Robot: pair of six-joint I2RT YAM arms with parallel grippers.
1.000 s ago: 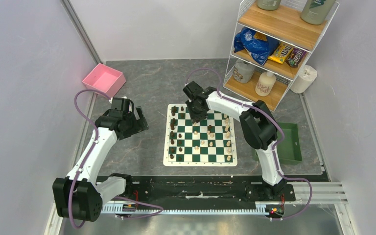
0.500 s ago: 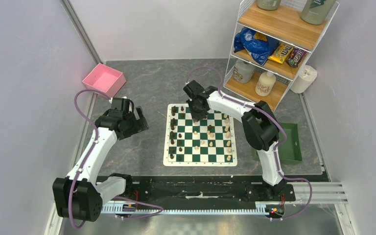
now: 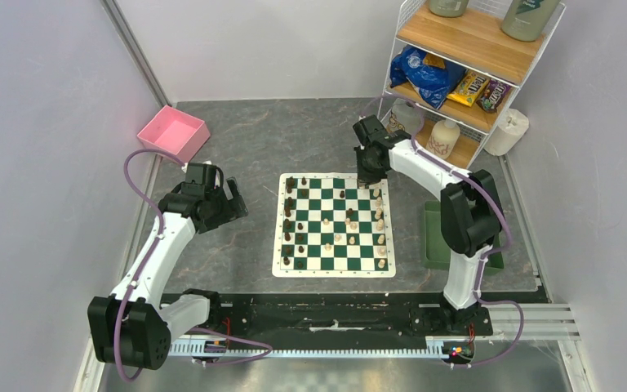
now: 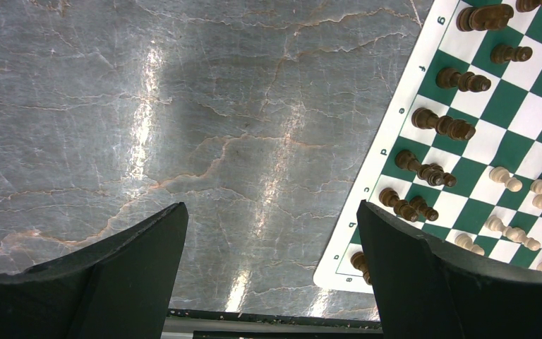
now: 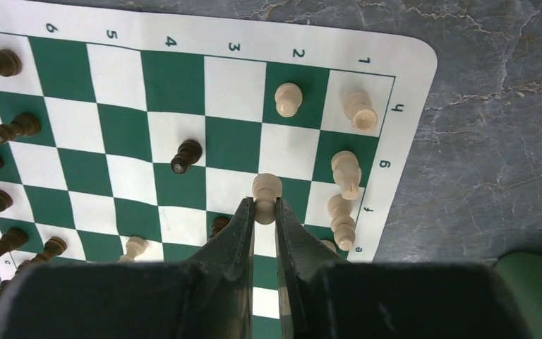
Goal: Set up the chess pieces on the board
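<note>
Tabletop point(image 3: 245, 147) grey marble, walls point(image 3: 277, 49) pale — right gripper point(image 5: 265, 212) pinches cream pawn point(image 5: 266, 187) over board point(image 5: 176, 78); left gripper point(image 4: 272, 212) agape, empty.

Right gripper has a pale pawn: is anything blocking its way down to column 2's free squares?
Nothing visible blocks it. The right gripper holds the pale pawn over bare column 2 squares of the board; the pawn on h2 and the back-row pieces stand clear to the side.

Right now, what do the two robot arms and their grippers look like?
The left arm and right arm are alike: white tube-like links joined by bulky black joints, with a thin purple cable looping along each. The left gripper and right gripper are black, each with two flat fingers that narrow toward the tip.
</note>
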